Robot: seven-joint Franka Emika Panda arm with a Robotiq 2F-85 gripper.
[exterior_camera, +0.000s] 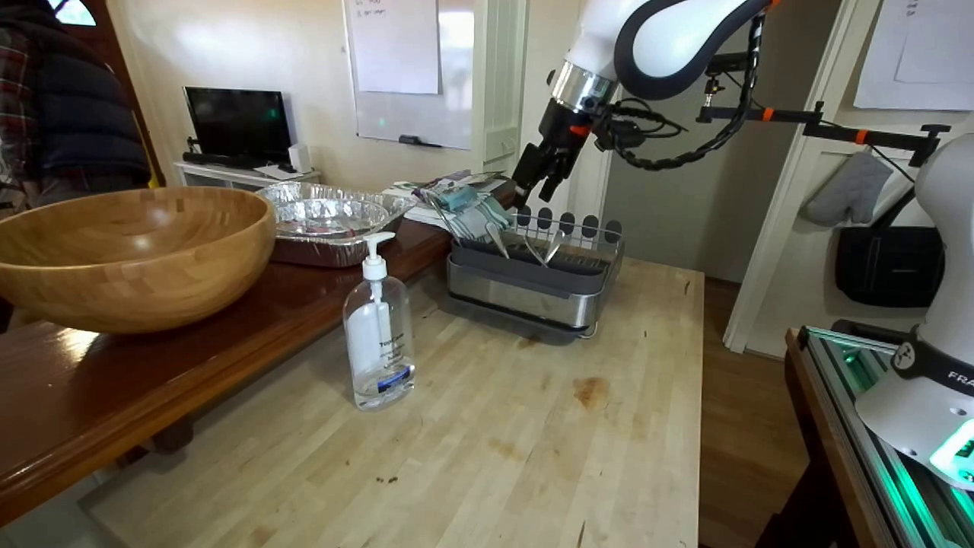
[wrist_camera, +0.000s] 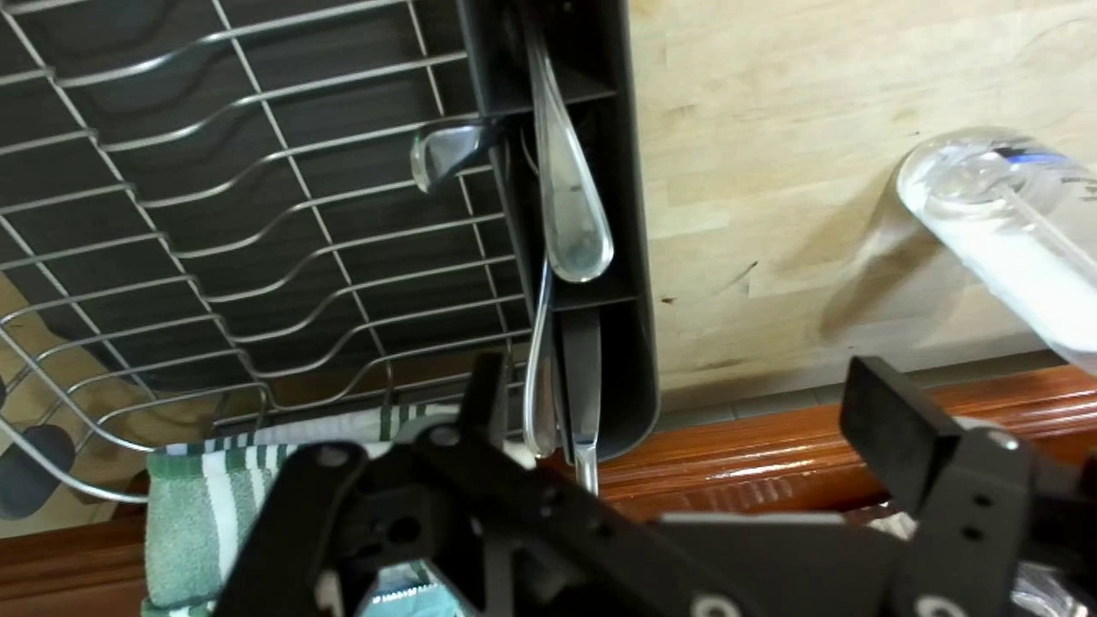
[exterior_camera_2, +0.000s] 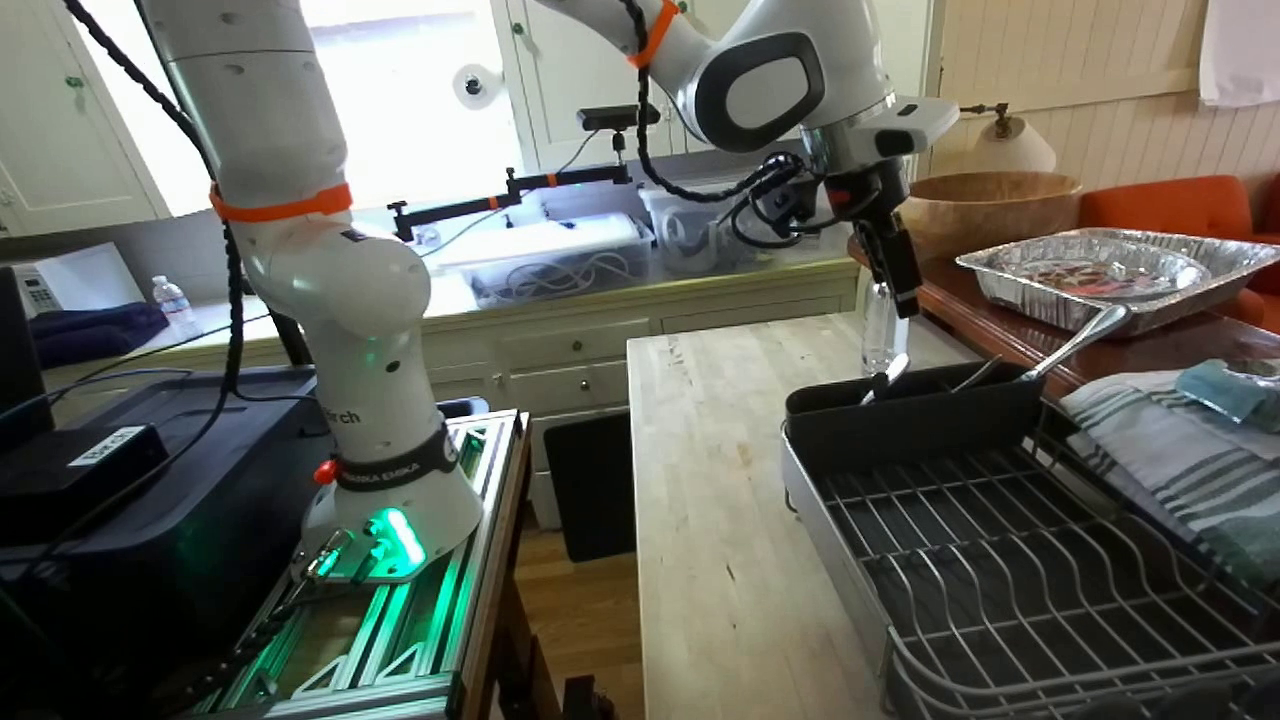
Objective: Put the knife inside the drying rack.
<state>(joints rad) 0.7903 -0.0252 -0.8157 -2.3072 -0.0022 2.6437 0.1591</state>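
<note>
The drying rack [exterior_camera_2: 840,545] stands on the pale wooden table, its dark utensil holder along one end. In the wrist view the knife [wrist_camera: 584,377] rests blade-down in the holder's end compartment nearest the red-brown counter. Its silver handle leans out over the holder's edge and passes behind a finger of my gripper. That handle [exterior_camera_2: 1080,342] also rises from the holder in an exterior view. My gripper [wrist_camera: 686,407] hangs above the holder with its jaws wide apart and nothing between them. In both exterior views the gripper [exterior_camera: 534,190] is higher than the rack, touching nothing.
Other cutlery [wrist_camera: 572,206] leans in the holder beside the knife. A clear soap bottle [exterior_camera: 380,342] stands on the table. On the counter are a wooden bowl [exterior_camera: 137,259], foil trays [exterior_camera: 335,217] and, against the rack, a striped towel [exterior_camera_2: 1170,450].
</note>
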